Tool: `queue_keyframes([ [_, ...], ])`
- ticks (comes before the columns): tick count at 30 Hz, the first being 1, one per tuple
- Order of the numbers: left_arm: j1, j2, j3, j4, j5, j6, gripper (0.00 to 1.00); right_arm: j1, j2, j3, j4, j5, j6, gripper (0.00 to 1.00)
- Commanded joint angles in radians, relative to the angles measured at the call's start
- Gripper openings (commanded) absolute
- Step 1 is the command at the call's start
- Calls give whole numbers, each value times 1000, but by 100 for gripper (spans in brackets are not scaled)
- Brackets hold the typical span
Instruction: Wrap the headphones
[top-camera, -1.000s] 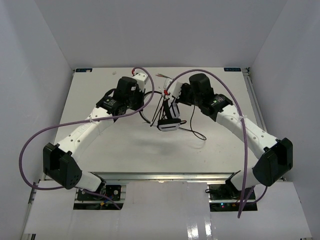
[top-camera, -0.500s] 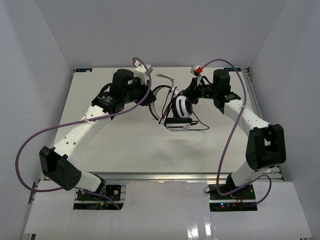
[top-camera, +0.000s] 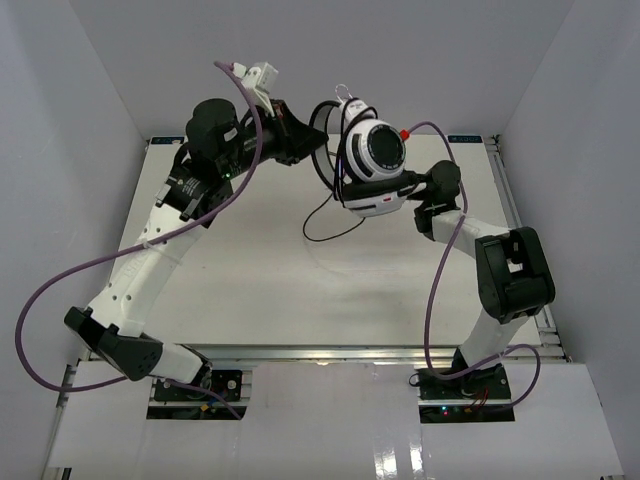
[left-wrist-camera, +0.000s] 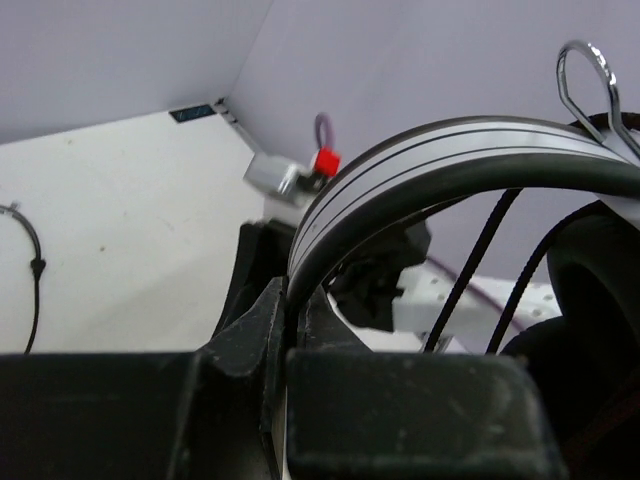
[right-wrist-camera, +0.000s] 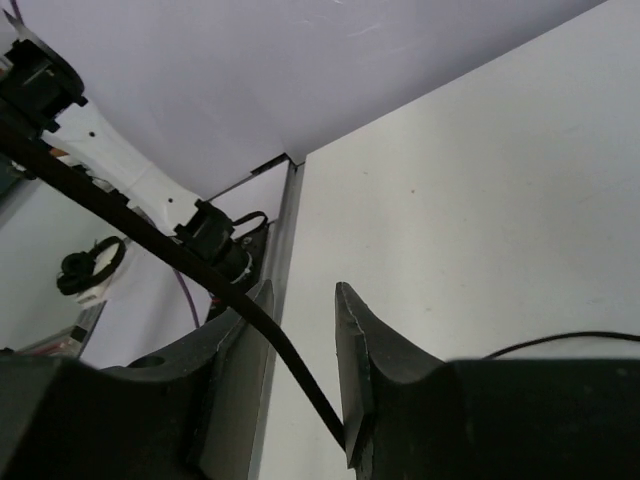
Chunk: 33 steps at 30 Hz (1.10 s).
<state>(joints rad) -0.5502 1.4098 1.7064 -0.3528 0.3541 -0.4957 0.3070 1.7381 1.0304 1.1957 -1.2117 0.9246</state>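
Note:
The headphones (top-camera: 375, 158) hang in the air above the back of the table, with the white-and-black ear cup facing up. My left gripper (top-camera: 316, 140) is shut on the grey-striped headband (left-wrist-camera: 430, 160), which runs into its jaws (left-wrist-camera: 288, 315). A dark ear pad (left-wrist-camera: 590, 300) shows at the right of the left wrist view. The thin black cord (top-camera: 330, 230) loops down from the headset. My right gripper (top-camera: 412, 186) reaches in from the right past the ear cups. It is open (right-wrist-camera: 300, 300), and a stretch of the cord (right-wrist-camera: 200, 262) runs slantwise between its fingers.
A bent metal wire hook (left-wrist-camera: 590, 80) sticks up from the headband top (top-camera: 345, 97). Purple arm cables (top-camera: 245, 150) arc over both arms. White enclosure walls stand close at the back and sides. A red cable plug (top-camera: 405, 132) sits on the right wrist.

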Motion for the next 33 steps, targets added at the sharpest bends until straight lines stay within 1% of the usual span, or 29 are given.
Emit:
queue_keyframes([
  [1,-4,24,178,122,-68,-143,0,91,-7,-26,340,-3,121,39],
  [6,-4,63,315,90,-254,-139,0,174,-31,-86,339,21,71,40],
  [8,-4,71,337,84,-316,-146,0,197,-39,-93,339,27,62,39],
  [9,-4,70,338,72,-376,-156,0,212,-45,-92,337,28,61,38],
  [11,-4,58,318,60,-485,-162,0,239,-65,-89,329,34,52,32],
  [13,-4,30,291,51,-594,-153,0,250,-101,-96,280,43,14,20],
  [15,-4,10,264,45,-672,-119,0,251,-142,-115,207,50,-51,12],
  [17,-3,-3,234,37,-743,-65,0,251,-202,-140,63,55,-174,8],
  [18,-2,-4,227,28,-804,-48,0,250,-229,-144,-26,61,-242,8],
  [20,-1,0,211,15,-876,13,0,255,-294,-135,-277,81,-442,8],
  [21,1,4,199,1,-903,40,0,261,-342,-113,-495,122,-609,8],
  [23,4,8,174,3,-957,86,0,271,-389,-76,-711,169,-775,8],
  [27,25,16,95,27,-1023,159,0,308,-458,6,-1035,282,-1031,8],
  [31,46,61,78,10,-1026,181,0,389,-469,98,-1293,440,-1223,8],
  [33,46,90,73,-5,-1029,202,0,413,-466,148,-1378,535,-1315,8],
])
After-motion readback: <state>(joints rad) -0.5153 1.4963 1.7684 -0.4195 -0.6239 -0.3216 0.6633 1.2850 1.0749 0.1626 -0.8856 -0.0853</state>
